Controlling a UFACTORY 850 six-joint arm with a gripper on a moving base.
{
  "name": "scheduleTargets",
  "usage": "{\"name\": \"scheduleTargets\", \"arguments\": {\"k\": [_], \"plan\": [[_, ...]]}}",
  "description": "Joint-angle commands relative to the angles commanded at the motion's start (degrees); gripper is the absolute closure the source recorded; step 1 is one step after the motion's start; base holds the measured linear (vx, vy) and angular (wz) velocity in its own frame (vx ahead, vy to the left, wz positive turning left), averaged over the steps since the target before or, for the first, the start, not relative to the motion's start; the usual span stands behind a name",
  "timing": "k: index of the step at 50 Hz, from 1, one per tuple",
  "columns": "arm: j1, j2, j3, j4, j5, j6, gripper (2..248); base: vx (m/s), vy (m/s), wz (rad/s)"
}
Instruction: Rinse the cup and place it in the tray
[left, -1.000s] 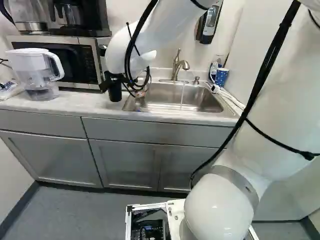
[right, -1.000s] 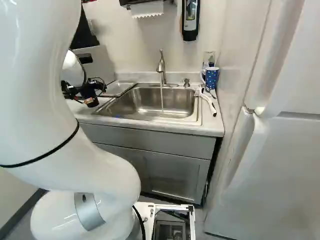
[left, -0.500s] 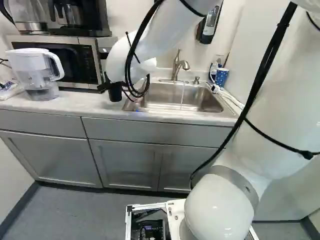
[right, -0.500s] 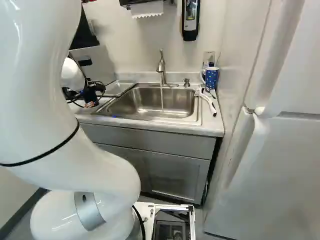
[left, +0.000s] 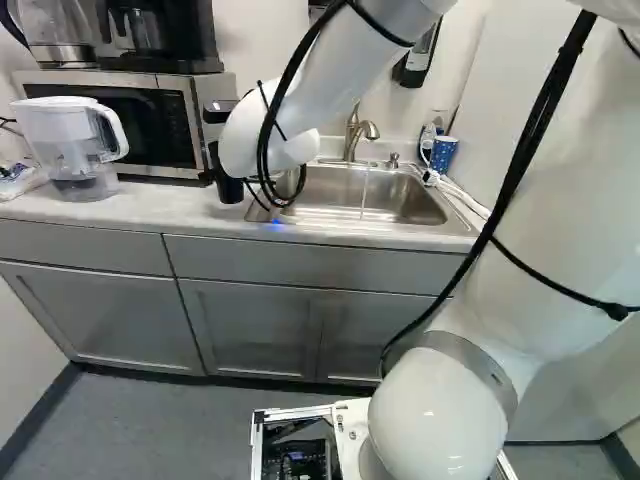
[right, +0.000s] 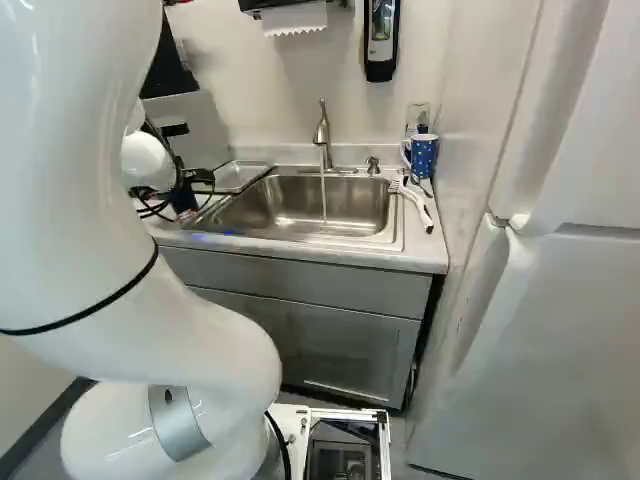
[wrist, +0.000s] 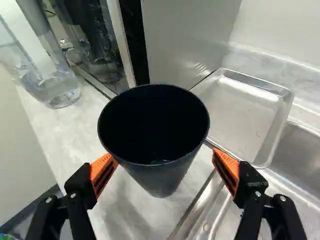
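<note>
My gripper, partly hidden by the arm and its cables in the right base view (right: 201, 183), is over the counter left of the sink. From the wrist, the gripper (wrist: 165, 157) shows open, its orange pads either side of the black cup (wrist: 161, 172); a gap is visible on the sink side. The cup (left: 230, 184) stands upright on the counter, mouth up, with a little shine inside. A shallow metal tray (wrist: 245, 112) lies beyond it, at the sink's back corner; the right base view shows that tray (right: 240, 176) too. Water runs from the faucet (right: 323, 135) into the sink (right: 305, 208).
A clear pitcher (left: 78, 150) and a microwave (left: 150, 120) stand left of the cup. At the sink's right are a brush (right: 418, 205) and a blue dotted mug (right: 423, 155). A tall white fridge (right: 540, 300) rises at the right of the right base view.
In the left base view my arm's wrist has shifted right and slightly down, turning beside the cup. The cup keeps its place on the counter, and the base has not moved.
</note>
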Motion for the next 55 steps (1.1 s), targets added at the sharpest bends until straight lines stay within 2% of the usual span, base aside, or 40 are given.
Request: {"name": "scheduleTargets", "arguments": {"k": [15,55], "plan": [[-0.41,0.13,2.12,-0.84,5.43,0.0,3,0.0,0.0,0.0],[-0.33,-2.61,4.67,-3.57,19.89,0.0,3,0.0,0.0,0.0]]}}
